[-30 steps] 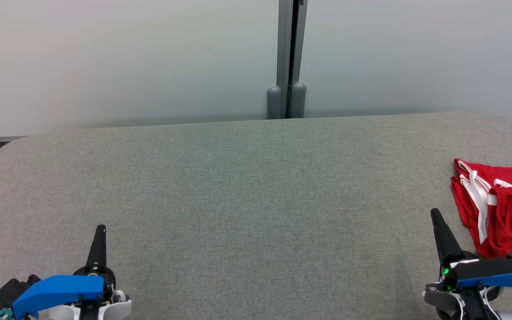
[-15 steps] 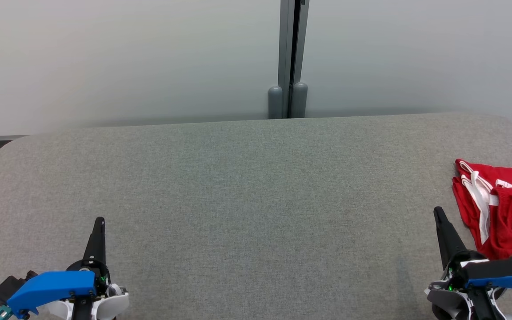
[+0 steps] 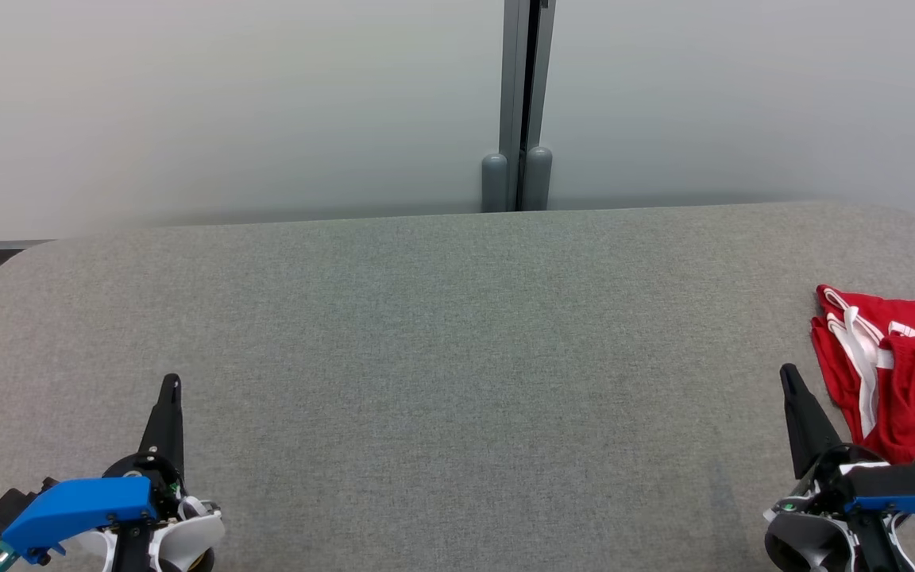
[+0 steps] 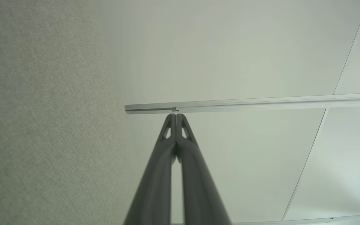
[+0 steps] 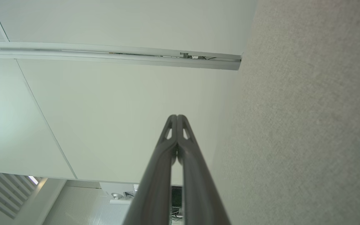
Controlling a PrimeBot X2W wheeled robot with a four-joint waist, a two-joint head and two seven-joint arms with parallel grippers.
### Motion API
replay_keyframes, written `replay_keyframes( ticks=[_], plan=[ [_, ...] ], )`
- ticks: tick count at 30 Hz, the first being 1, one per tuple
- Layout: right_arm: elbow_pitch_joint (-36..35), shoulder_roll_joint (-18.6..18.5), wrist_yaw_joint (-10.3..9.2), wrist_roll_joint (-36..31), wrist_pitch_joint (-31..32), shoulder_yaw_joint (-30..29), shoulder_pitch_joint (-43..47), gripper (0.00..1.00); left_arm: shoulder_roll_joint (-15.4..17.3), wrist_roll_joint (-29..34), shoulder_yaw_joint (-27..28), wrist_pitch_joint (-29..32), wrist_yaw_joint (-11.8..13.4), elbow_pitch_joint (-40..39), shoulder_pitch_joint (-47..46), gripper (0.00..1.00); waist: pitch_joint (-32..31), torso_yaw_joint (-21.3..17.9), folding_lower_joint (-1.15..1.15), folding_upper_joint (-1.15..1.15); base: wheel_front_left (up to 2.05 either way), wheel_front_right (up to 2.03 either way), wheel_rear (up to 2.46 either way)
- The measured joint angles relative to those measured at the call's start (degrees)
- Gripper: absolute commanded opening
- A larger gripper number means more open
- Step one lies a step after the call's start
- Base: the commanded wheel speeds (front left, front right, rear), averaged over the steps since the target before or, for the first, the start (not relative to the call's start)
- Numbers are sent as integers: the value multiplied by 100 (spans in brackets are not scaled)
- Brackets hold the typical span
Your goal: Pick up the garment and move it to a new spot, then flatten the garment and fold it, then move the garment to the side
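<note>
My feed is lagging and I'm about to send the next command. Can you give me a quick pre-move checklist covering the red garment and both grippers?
1. Left gripper free of any load: ok. Its fingers are shut together with nothing between them.
2. Right gripper free of any load: ok. It is shut and empty.
3. Red garment with white trim resting on the grey fabric-covered table: ok. It lies at the table's right end.
4. Whole garment in view: not ok. The head view's right edge cuts it off.
5. Garment flattened: not ok. It lies in rumpled, overlapping layers.
6. Right fingertip apart from the garment: ok. Grey table shows between them.
</note>
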Motion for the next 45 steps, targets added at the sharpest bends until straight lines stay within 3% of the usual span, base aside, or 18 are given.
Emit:
replay_keyframes(
  ticks=[9,45],
  plan=[
    [-86,-3,0,336,88,-32,19,0,1,-314,30,77,-46,-51,-30,0,3,12,0,0,0,0,0],
    [-89,-4,0,342,89,-34,21,0,2,-314,32,79,-47,-52,-31,0,3,13,0,0,0,0,0]
  ],
)
